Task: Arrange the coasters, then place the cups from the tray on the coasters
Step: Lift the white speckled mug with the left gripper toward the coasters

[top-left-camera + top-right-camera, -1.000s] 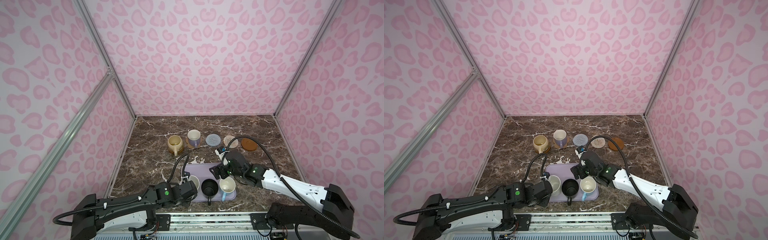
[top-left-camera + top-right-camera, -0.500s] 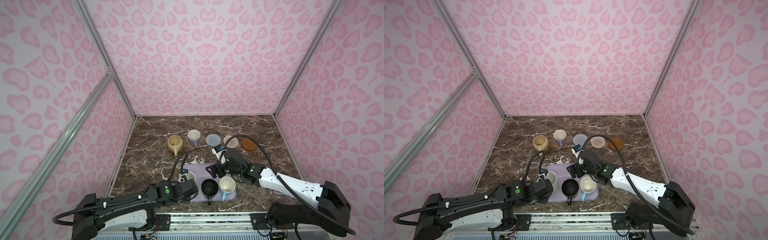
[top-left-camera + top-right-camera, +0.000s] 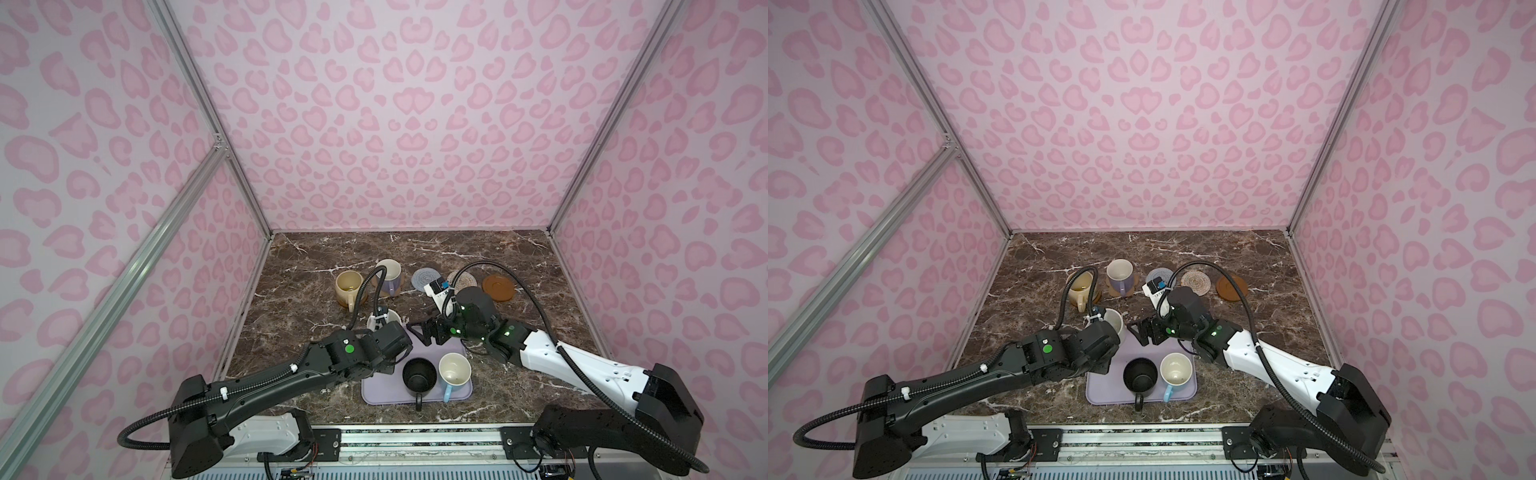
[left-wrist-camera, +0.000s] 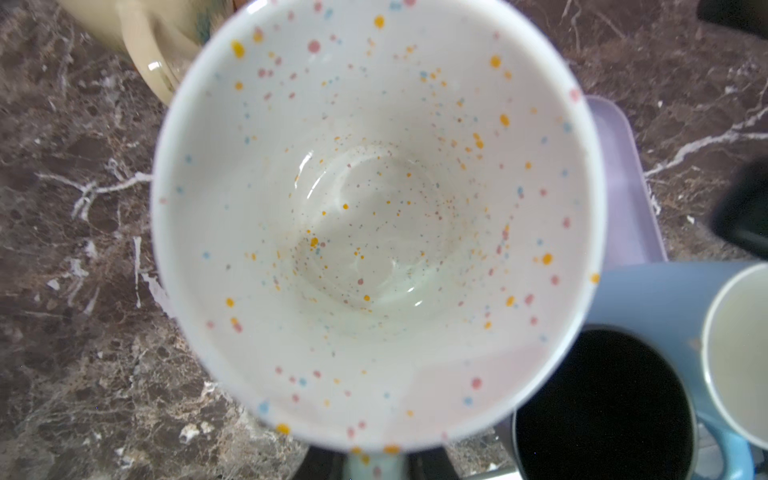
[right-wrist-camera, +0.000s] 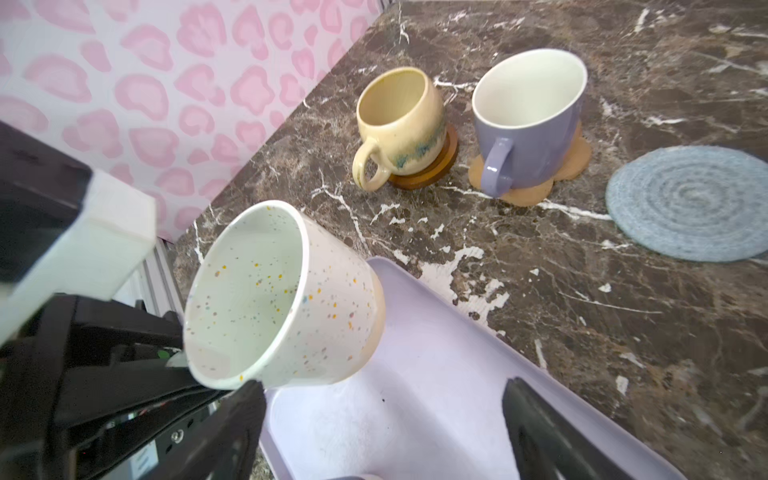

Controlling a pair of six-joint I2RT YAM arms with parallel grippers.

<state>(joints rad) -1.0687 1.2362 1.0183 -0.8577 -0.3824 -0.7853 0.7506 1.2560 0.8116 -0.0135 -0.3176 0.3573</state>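
My left gripper (image 4: pixel 374 467) is shut on the handle of the white speckled cup (image 3: pixel 392 322) (image 4: pixel 374 208), holding it tilted above the far left corner of the lavender tray (image 3: pixel 380 390) (image 5: pixel 436 374). In both top views the black cup (image 3: pixel 419 376) and the light blue cup (image 3: pixel 455 370) stand on the tray. The yellow cup (image 5: pixel 399 116) sits on a brown coaster (image 5: pixel 432 170). The lavender cup (image 5: pixel 528 120) rests on the paw coaster (image 5: pixel 528 193). My right gripper (image 5: pixel 386 415) (image 3: pixel 426 332) hangs open over the tray's far edge, holding nothing.
Three coasters lie bare in a row at the back: blue-grey woven (image 3: pixel 424 277), beige woven (image 3: pixel 1196 280) and brown disc (image 3: pixel 498 286). The right arm's cable arcs over the beige one. Pink patterned walls close in the marble table (image 3: pixel 519 257) on three sides.
The left gripper has lifted the speckled cup off the tray and carried it toward the far left. The right gripper has shifted slightly left and stays open.
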